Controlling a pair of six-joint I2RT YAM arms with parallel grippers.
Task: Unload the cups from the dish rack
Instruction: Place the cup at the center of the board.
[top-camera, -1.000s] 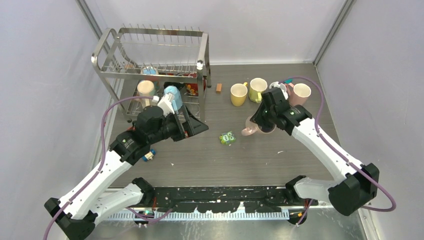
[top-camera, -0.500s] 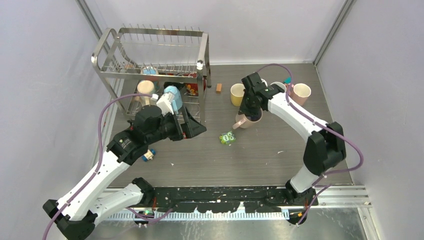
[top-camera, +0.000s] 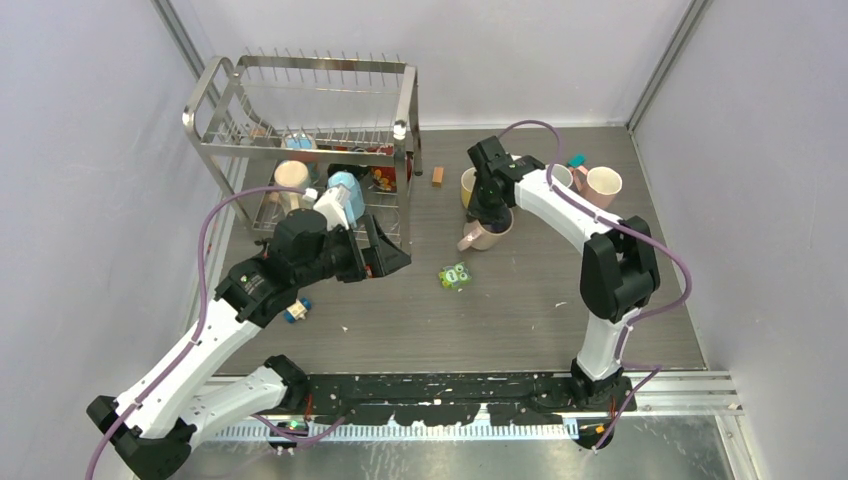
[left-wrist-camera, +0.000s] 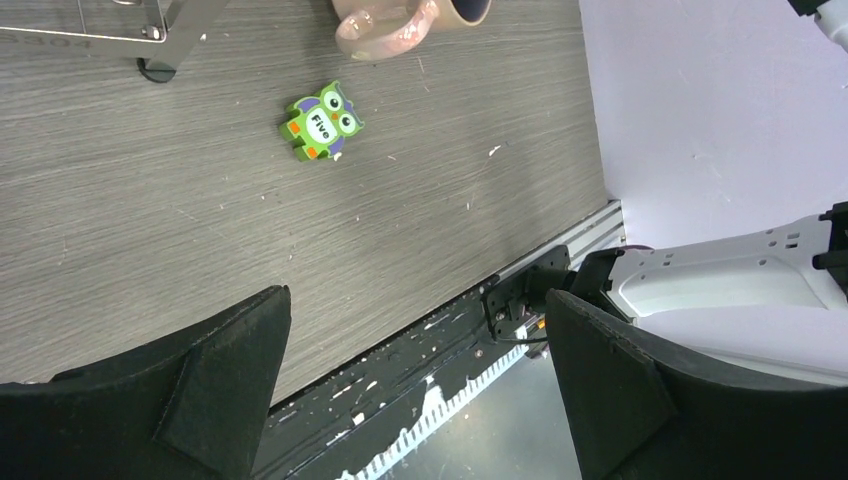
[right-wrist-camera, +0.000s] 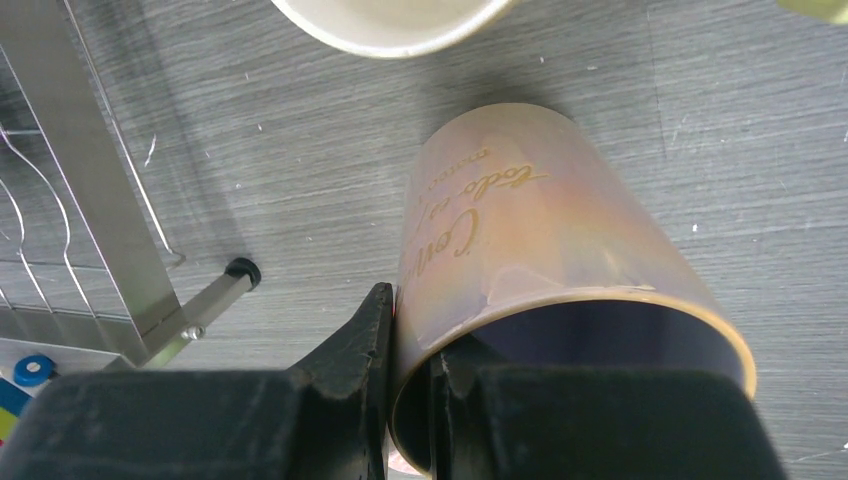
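Note:
The steel dish rack stands at the far left, with a beige mug, a light blue mug and another blue mug in it. My right gripper is shut on the rim of a pink mug, one finger inside and one outside. The wrist view shows this grip on the tilted mug, low over the table. A yellow mug stands just behind it. My left gripper is open and empty beside the rack's front, and nothing lies between its fingers.
A pale pink mug stands at the far right, with another mug mostly hidden by my right arm. A green owl block lies mid-table and also shows in the left wrist view. A small brown block lies near the rack's leg.
My right arm has swung left and away from me with the pink mug, bringing it down beside the yellow mug. My left arm has barely moved.

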